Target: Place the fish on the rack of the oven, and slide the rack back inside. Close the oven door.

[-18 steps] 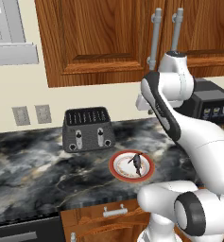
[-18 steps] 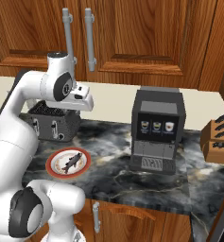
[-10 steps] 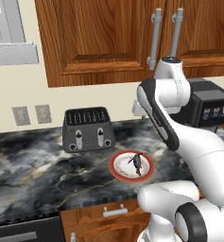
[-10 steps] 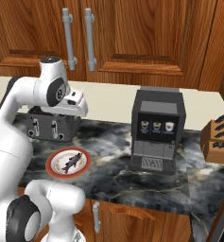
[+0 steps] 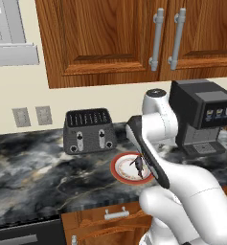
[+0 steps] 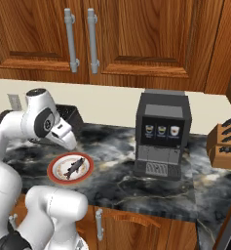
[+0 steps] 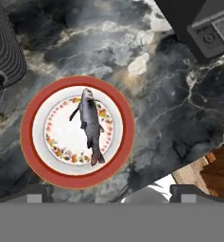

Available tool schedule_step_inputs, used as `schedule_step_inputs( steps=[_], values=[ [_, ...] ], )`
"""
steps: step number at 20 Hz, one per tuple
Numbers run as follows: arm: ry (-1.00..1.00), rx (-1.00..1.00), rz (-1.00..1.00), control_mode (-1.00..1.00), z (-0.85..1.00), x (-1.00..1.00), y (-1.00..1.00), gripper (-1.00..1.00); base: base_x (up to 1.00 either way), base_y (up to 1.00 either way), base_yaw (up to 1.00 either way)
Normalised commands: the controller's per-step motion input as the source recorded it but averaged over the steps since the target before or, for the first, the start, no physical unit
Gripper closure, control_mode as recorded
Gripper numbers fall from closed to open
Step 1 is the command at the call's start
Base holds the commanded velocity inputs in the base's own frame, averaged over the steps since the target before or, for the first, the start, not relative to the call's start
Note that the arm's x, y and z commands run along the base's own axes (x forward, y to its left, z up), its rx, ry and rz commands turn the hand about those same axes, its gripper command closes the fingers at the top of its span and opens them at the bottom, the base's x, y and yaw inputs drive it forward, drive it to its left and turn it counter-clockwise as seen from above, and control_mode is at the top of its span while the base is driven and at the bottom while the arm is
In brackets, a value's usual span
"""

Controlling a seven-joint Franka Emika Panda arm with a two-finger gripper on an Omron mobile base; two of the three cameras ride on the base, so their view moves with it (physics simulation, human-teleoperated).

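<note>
Dark marbled countertop (image 7: 179,108) fills our hand view, with the coffee machine (image 6: 163,134) at upper right and the ribbed toaster (image 5: 88,130) at the left edge. We hang over the red-rimmed plate (image 7: 30,156) at centre left, presumably to line up a straight drop. On it the fish (image 7: 90,124) lies lengthwise, head toward the frame's top, and our gripper (image 7: 111,194) is spread wide and empty, fingertips (image 7: 38,193) at the bottom corners, so the pickup is not yet begun.
</note>
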Motion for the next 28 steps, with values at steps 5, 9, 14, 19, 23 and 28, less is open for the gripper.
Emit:
schedule_step_inputs(
  steps=[5, 9, 14, 19, 23, 28],
  values=[
    [0.09, 0.0, -0.24, -1.0, -0.51, 0.0, -0.04, -1.0, 0.0, 0.0, 0.0],
    [0.03, 0.01, -0.1, -1.0, -0.36, 0.08, -0.14, -1.0, 0.0, 0.0, 0.0],
    [0.06, 0.0, 0.02, -1.0, -0.15, 0.16, -0.26, -1.0, 0.0, 0.0, 0.0],
    [0.22, 0.0, 0.12, -1.0, -0.47, 0.42, 0.01, -1.0, 0.0, 0.0, 0.0],
    [0.18, 0.0, 0.08, -1.0, -0.37, 0.71, 0.15, -1.0, 0.0, 0.0, 0.0],
    [0.09, 0.0, 0.04, -1.0, -0.23, 0.69, 0.18, -1.0, 0.0, 0.0, 0.0]
  ],
)
